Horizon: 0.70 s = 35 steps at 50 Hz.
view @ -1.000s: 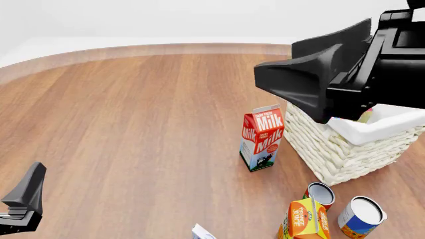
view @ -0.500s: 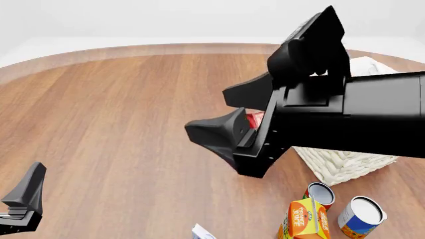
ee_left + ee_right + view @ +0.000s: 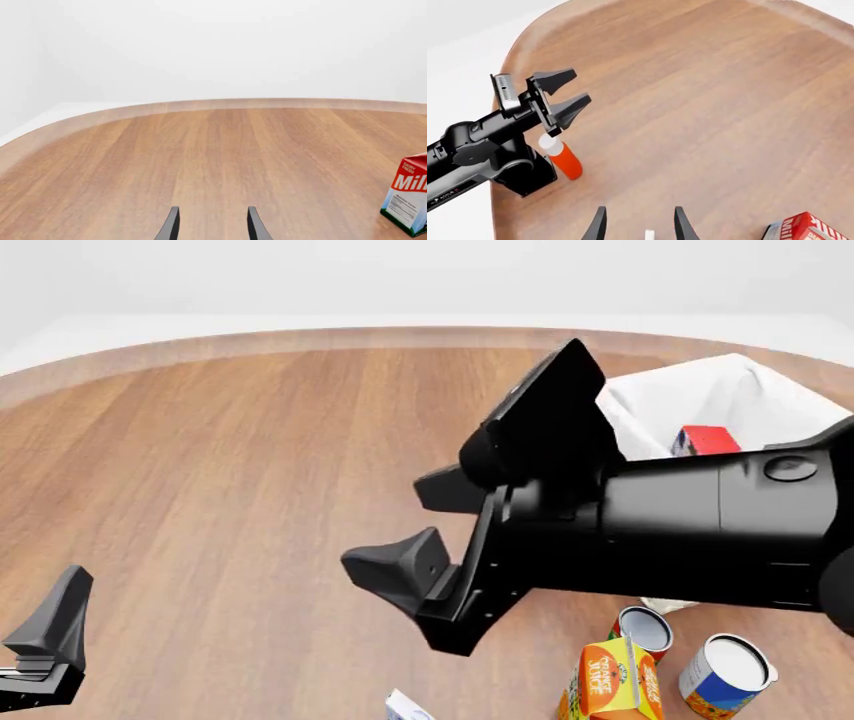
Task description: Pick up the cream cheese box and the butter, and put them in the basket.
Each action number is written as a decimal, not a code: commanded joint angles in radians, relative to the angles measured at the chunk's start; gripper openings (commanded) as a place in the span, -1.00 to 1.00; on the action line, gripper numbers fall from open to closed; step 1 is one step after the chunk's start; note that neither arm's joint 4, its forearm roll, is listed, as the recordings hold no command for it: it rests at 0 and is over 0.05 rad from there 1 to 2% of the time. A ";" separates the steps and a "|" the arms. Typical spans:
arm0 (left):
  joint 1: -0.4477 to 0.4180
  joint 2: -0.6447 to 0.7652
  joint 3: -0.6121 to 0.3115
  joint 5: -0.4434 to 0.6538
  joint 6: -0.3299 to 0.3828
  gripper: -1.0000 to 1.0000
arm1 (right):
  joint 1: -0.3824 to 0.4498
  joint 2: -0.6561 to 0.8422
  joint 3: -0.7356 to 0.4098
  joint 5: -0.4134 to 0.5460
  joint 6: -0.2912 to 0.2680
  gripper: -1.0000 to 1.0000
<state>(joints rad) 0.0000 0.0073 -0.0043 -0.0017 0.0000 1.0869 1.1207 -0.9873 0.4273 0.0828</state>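
The basket stands at the far right, and the red butter lies inside it against the white liner. At the front view's bottom edge a white and pale-blue corner shows, apparently the cream cheese box. My right gripper hangs open and empty over the table's middle, left of the basket and beyond that corner. In the right wrist view a white sliver shows just below the right gripper. My left gripper is open and empty at the near left, and its fingers point over bare wood.
The milk carton stands left of the basket and is hidden by the right arm in the front view. An orange juice carton and two cans stand near right. A red bottle stands beside the left arm's base.
My right arm has swung from over the basket leftward and toward the near edge, gripper open. It now covers the milk carton, and the basket's inside with the butter has come into view.
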 commanded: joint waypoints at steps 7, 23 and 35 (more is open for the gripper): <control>0.000 0.000 0.000 0.000 0.000 1.00 | 0.016 0.047 0.012 0.009 -0.009 1.00; 0.000 0.000 0.000 0.000 0.000 1.00 | 0.025 0.114 0.000 0.061 -0.065 1.00; 0.000 0.000 0.000 0.000 0.000 1.00 | 0.015 0.132 -0.018 0.115 -0.111 1.00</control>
<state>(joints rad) 0.0000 0.0073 -0.0043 -0.0017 0.0000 1.1090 1.2356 -0.9967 0.5045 0.0056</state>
